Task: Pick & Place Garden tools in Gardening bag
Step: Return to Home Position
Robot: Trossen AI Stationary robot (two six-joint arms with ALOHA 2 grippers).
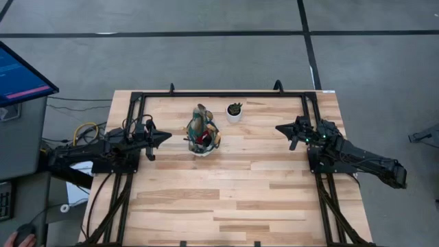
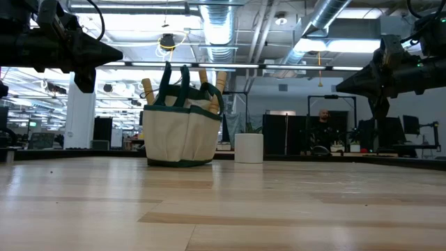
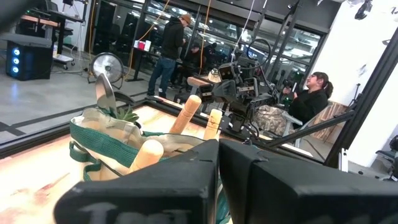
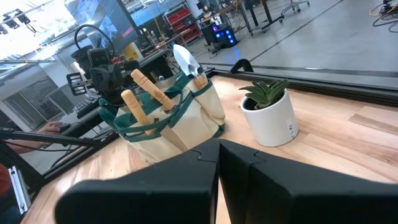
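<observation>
The beige gardening bag (image 1: 203,134) with green trim stands upright on its base at the table's middle far part. Several garden tools stick out of it: light wooden handles (image 2: 148,89) and a silver trowel head (image 4: 185,60); a red item (image 1: 199,140) shows inside. My left gripper (image 1: 167,136) is shut and empty, raised above the table just left of the bag. My right gripper (image 1: 280,127) is shut and empty, raised at the table's right, well right of the bag. The bag also shows in the left wrist view (image 3: 118,149) and the right wrist view (image 4: 168,118).
A small white pot (image 1: 234,112) with a dark plant stands on the table just right of the bag, toward the far edge. A black frame (image 1: 219,94) runs along the far, left and right sides. Bare wood (image 1: 226,199) fills the near half. People show in the room beyond (image 3: 171,46).
</observation>
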